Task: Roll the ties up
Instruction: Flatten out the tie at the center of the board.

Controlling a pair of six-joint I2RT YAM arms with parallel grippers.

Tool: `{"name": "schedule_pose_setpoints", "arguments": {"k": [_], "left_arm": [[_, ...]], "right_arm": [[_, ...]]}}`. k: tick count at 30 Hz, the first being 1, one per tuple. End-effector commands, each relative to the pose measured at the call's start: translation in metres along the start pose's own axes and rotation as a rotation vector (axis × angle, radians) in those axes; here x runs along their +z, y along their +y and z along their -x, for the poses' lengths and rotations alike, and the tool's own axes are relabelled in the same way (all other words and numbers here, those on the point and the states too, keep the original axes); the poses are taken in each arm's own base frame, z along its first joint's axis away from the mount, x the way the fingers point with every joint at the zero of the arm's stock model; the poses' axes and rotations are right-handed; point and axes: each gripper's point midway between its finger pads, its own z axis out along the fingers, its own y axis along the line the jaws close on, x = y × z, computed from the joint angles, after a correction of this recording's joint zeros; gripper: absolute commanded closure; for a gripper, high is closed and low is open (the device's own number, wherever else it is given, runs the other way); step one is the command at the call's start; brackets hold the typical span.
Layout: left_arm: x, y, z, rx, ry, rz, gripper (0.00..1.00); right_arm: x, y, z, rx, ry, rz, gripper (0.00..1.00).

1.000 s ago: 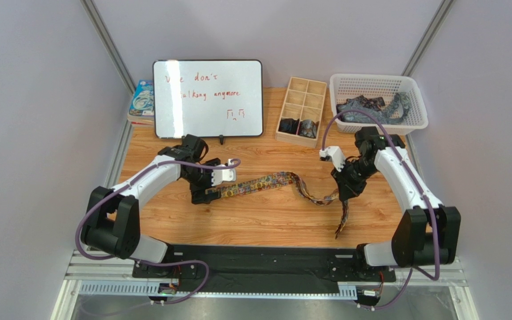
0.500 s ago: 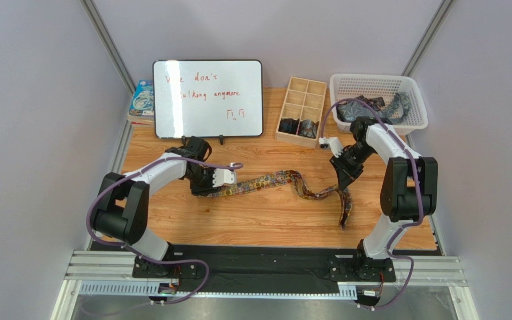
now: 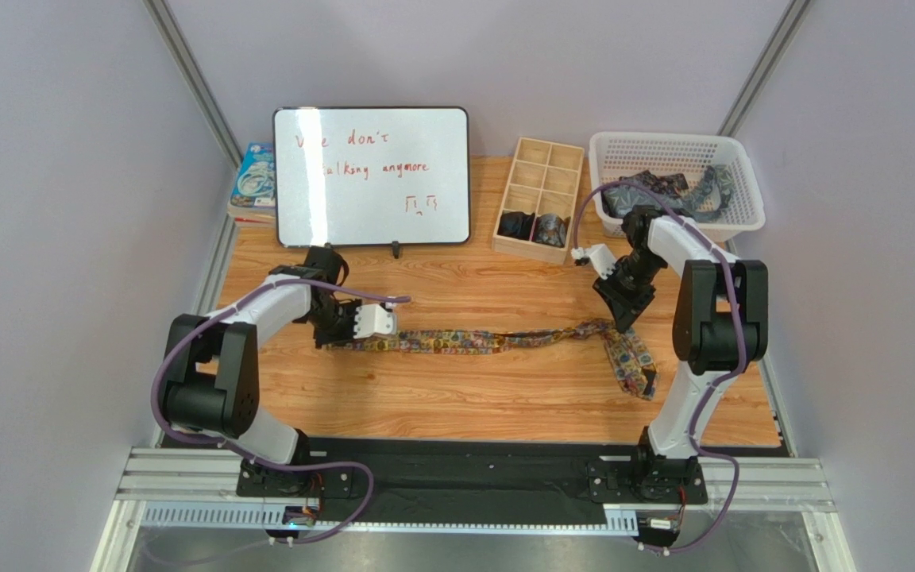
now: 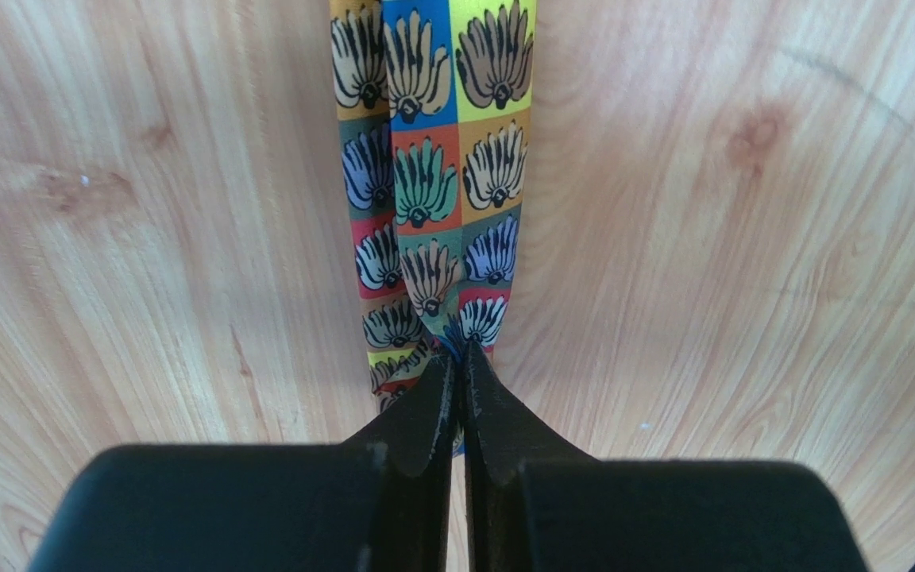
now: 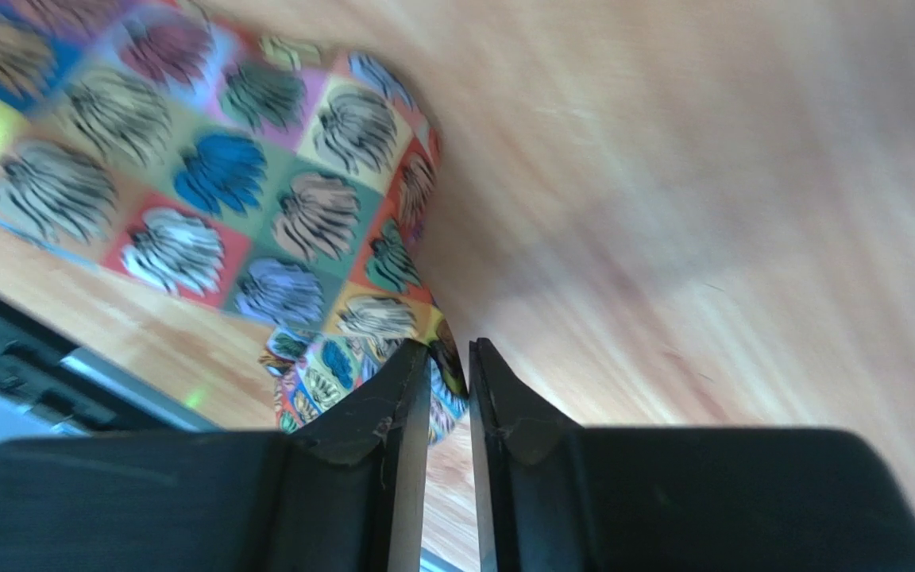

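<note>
Left claw [image 4: 462, 364] is being kept closed on the narrow end of the flowered tie [image 3: 486, 342]. In the left wrist view the two black fingers [image 4: 421, 417] are being pressed together, with the cloth bunched between their tips. This claw is being held low over the table [image 3: 486, 399], left of centre.

Right claw [image 5: 448, 358] is being held with its jaws a narrow slit apart. In the right wrist view a folded edge of the tie is being shown right at the fingertips [image 5: 367, 429]. That view is blurred, so whether the cloth is being pinched there cannot be told.

From above, the tie is being stretched flat along the table in a nearly straight band from the left claw across to the right claw. At the right claw it is being bent, and its wide end is being laid out toward the near right part of the table. Print noted: small fan-shaped flowers in squares of yellow, red, blue and green.

Along the far edge, a whiteboard [image 3: 372, 176] with red writing is being propped upright. Just right of it, two dark rolls [image 3: 532, 227] are being kept in the nearest compartments of a divided wooden box [image 3: 542, 179]. Further right, loose dark ties [image 3: 665, 193] are being held in a white basket [image 3: 677, 149].
</note>
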Motion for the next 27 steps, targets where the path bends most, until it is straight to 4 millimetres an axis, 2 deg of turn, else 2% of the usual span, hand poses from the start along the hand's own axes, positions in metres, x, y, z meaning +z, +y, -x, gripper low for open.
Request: {"name": "schedule_pose_setpoints", "arguments": {"k": [1, 3, 5, 8, 9, 10, 12, 15, 20, 21, 23, 24, 25, 26, 27], "left_arm": [[-0.001, -0.027, -0.014, 0.065, 0.020, -0.107, 0.95], [-0.005, -0.026, -0.012, 0.081, 0.005, -0.117, 0.94], [-0.007, -0.026, -0.012, 0.082, 0.000, -0.127, 0.92], [-0.010, -0.019, -0.010, 0.081, -0.009, -0.126, 0.87], [-0.013, -0.013, -0.007, 0.068, -0.015, -0.113, 0.83], [-0.015, -0.013, -0.005, 0.057, -0.022, -0.118, 0.81], [-0.020, -0.007, 0.001, 0.031, -0.040, -0.110, 0.71], [-0.029, 0.000, 0.008, 0.007, -0.063, -0.087, 0.60], [-0.047, 0.007, 0.025, -0.044, -0.128, -0.025, 0.45], [-0.049, 0.004, 0.028, -0.057, -0.139, -0.031, 0.40], [-0.052, 0.002, 0.033, -0.088, -0.162, -0.030, 0.32], [-0.052, -0.001, 0.033, -0.100, -0.164, -0.036, 0.23], [-0.052, -0.002, 0.032, -0.120, -0.156, -0.037, 0.21], [-0.049, -0.005, 0.028, -0.137, -0.144, -0.041, 0.21], [-0.047, -0.001, 0.026, -0.142, -0.137, -0.018, 0.20]], "right_arm": [[-0.028, -0.044, 0.006, 0.030, -0.015, -0.208, 0.77], [-0.042, -0.055, 0.000, 0.057, -0.013, -0.252, 0.75], [-0.056, -0.061, -0.001, 0.083, -0.026, -0.281, 0.69], [-0.070, -0.050, -0.009, 0.127, -0.012, -0.260, 0.56], [-0.069, -0.039, -0.014, 0.146, 0.002, -0.218, 0.52], [-0.071, -0.031, -0.016, 0.160, 0.001, -0.199, 0.43], [-0.065, -0.017, -0.022, 0.211, 0.012, -0.159, 0.41], [-0.061, -0.012, -0.022, 0.264, -0.015, -0.162, 0.42], [-0.076, -0.001, -0.002, 0.314, -0.128, -0.137, 0.45], [-0.076, 0.002, 0.001, 0.312, -0.143, -0.127, 0.45], [-0.066, 0.005, -0.003, 0.308, -0.106, -0.121, 0.43], [-0.058, 0.004, -0.007, 0.306, -0.064, -0.133, 0.43], [-0.050, 0.004, -0.011, 0.312, -0.038, -0.135, 0.42], [-0.042, -0.005, -0.014, 0.318, -0.009, -0.161, 0.41], [-0.037, -0.009, -0.016, 0.334, 0.005, -0.174, 0.39]]}}
